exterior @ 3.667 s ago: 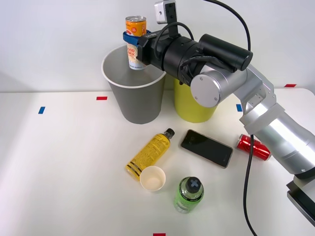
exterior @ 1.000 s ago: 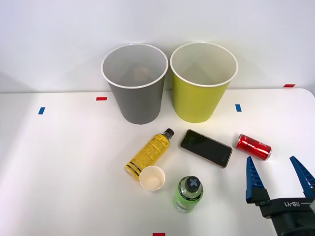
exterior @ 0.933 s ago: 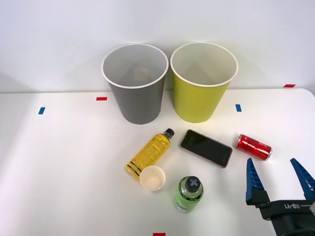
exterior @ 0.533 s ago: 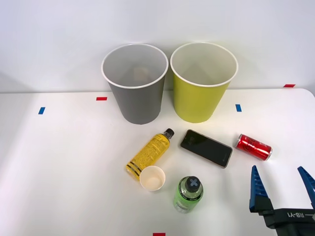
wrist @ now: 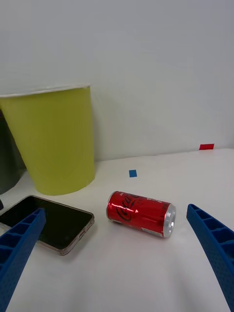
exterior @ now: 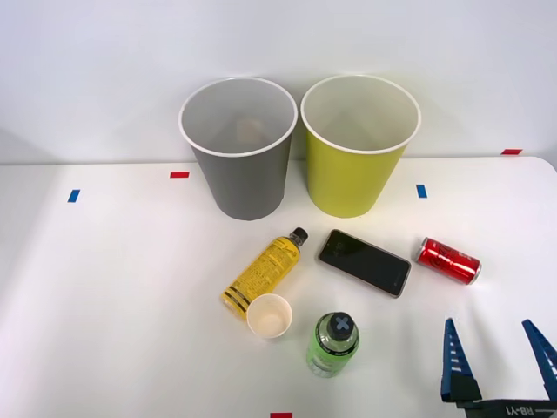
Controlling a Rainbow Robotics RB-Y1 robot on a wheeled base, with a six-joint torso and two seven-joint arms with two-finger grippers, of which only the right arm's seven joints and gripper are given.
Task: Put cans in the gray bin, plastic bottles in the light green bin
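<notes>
Right end effector [exterior: 497, 359] sits low at the near right of the desk [exterior: 104, 296], blue fingers [wrist: 214, 246] spread wide apart and holding nothing. Red can [wrist: 141, 213] lies on its side just beyond them, right of the black phone [exterior: 365, 262], while the yellow bottle [exterior: 264, 271] lies flat and the green bottle [exterior: 333, 343] stands beside the paper cup [exterior: 269, 315]. Gray bin [exterior: 238, 148] and light green bin [exterior: 358, 144] stand side by side at the back.

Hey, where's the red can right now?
In the front view the red can lies on its side on the table's right part, just right of the black phone and ahead of the open right hand.
</notes>
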